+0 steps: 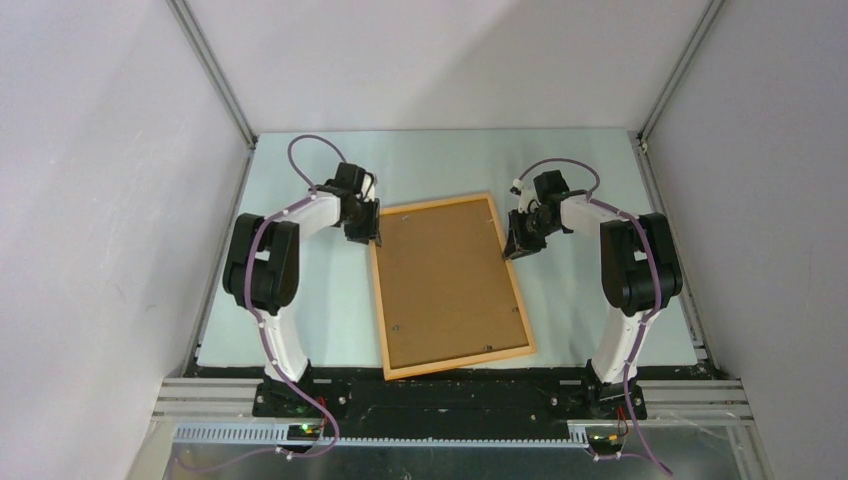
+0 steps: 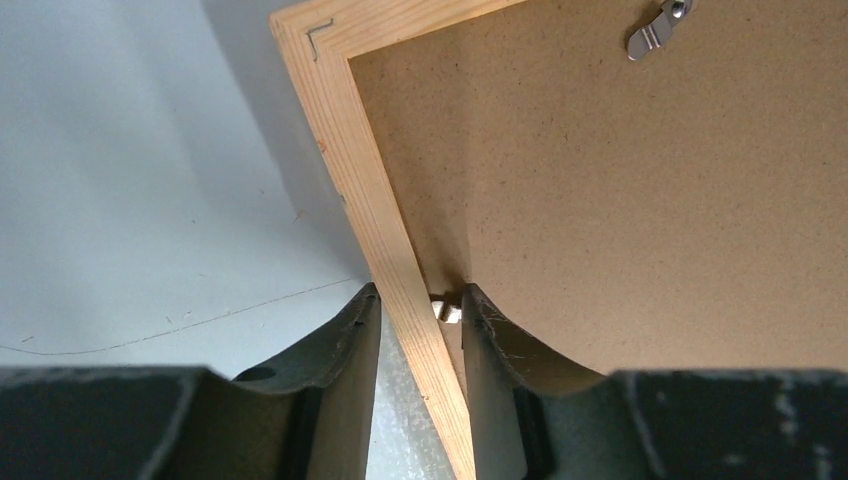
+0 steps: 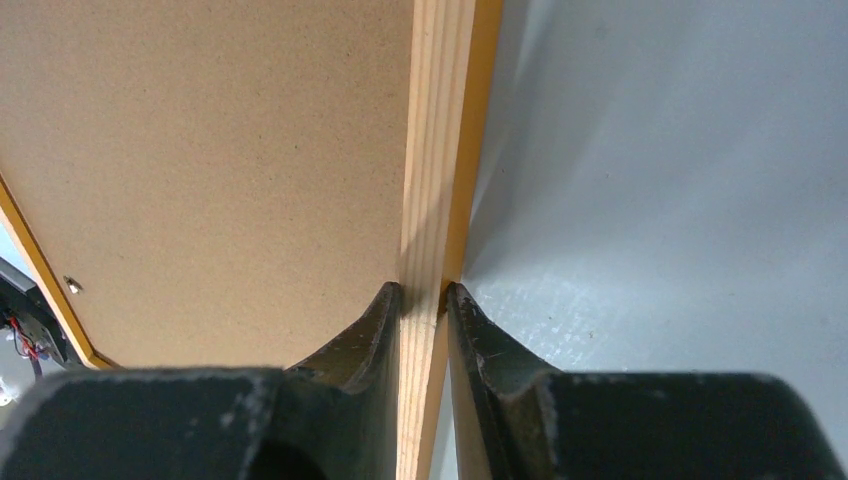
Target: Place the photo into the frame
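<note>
- The frame was laid back-up in the middle of the surface, with its long axis running near to far and a brown board set in it.
- The right claw was clenched on the right rail, towards the far end.
- The left claw was set astride the left rail by the far corner. It was judged not yet clenched, as a gap was seen at the inner finger.
- The photo was not seen in any view.
</note>
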`<act>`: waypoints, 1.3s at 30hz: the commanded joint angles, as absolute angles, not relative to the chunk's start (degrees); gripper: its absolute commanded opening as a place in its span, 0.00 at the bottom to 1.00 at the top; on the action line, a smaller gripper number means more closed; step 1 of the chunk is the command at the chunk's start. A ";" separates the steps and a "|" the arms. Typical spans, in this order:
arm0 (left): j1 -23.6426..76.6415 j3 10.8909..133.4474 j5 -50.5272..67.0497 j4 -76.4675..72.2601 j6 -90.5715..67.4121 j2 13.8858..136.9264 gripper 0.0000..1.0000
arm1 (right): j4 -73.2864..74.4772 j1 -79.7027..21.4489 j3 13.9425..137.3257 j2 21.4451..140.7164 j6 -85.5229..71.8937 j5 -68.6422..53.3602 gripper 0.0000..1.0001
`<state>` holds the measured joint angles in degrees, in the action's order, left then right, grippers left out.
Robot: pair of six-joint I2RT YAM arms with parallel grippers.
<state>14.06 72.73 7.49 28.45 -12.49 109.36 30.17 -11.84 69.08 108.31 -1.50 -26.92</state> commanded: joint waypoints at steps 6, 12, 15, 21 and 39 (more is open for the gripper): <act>13.99 70.31 7.20 29.44 -10.91 106.58 0.34 | 31.98 -11.25 68.70 106.91 -0.50 -28.69 0.05; 13.97 69.37 8.12 29.43 -10.30 105.66 0.30 | 31.93 -11.12 68.74 107.05 -0.46 -28.70 0.05; 13.98 69.05 8.49 29.42 -9.80 105.21 0.29 | 31.91 -11.07 68.73 107.17 -0.44 -28.64 0.04; 13.98 69.18 7.83 29.37 -9.87 104.75 0.38 | 31.98 -11.07 68.73 107.18 -0.51 -28.73 0.05; 12.83 69.96 11.32 29.35 -9.63 101.82 0.59 | 31.82 -10.97 68.73 107.40 -0.29 -28.91 0.05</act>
